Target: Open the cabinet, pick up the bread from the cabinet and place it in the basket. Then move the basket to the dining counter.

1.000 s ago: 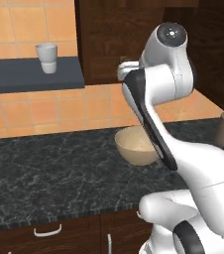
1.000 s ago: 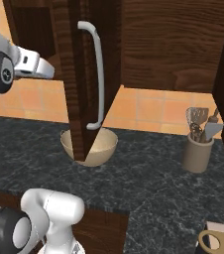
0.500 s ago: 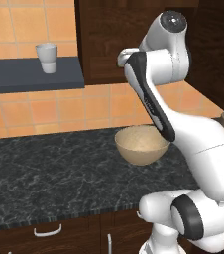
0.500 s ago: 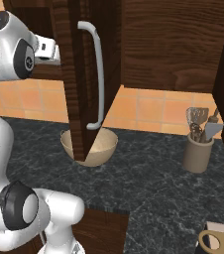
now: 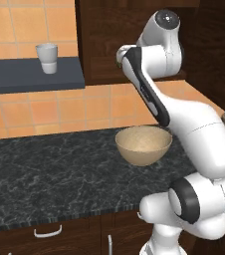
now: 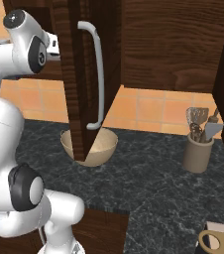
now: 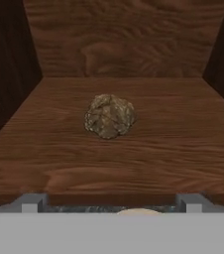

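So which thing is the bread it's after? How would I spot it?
Look up at the dark wood cabinet whose door with the long silver handle stands open above the black counter. Inside, on its wooden shelf, lies the bread, a small knobbly tan-brown lump. It sits alone there, far smaller than the round basket below.

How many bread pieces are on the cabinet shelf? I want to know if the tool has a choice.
1. The bread lies alone near the middle of the cabinet shelf, ahead of the tool; the shelf's near corners are hidden.
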You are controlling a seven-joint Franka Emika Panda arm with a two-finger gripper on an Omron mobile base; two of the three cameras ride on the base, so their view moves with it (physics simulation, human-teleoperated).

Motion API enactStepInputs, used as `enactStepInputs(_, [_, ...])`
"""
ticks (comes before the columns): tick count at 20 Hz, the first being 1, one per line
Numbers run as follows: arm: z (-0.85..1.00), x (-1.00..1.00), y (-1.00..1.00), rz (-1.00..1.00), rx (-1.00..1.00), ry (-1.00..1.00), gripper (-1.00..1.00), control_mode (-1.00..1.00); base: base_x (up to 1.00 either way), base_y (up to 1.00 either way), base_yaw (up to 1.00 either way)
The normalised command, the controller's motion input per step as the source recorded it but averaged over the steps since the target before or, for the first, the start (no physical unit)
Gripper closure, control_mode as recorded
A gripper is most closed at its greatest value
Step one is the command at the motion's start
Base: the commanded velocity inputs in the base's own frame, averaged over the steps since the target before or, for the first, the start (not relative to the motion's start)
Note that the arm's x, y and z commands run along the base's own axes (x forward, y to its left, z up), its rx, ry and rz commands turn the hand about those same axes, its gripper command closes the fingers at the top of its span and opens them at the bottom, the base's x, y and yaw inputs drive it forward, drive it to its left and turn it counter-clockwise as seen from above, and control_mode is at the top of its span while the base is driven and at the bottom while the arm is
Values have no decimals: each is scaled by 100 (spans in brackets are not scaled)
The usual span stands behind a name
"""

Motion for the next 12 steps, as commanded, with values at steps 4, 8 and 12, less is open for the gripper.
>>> enactStepInputs(4, [-10,59,0,-1,0,0,-100,-100,0,0,0])
enactStepInputs(8, [0,50,0,-5,0,0,-100,-100,0,0,0])
enactStepInputs(12, [0,39,4,-6,0,0,-100,-100,0,0,0])
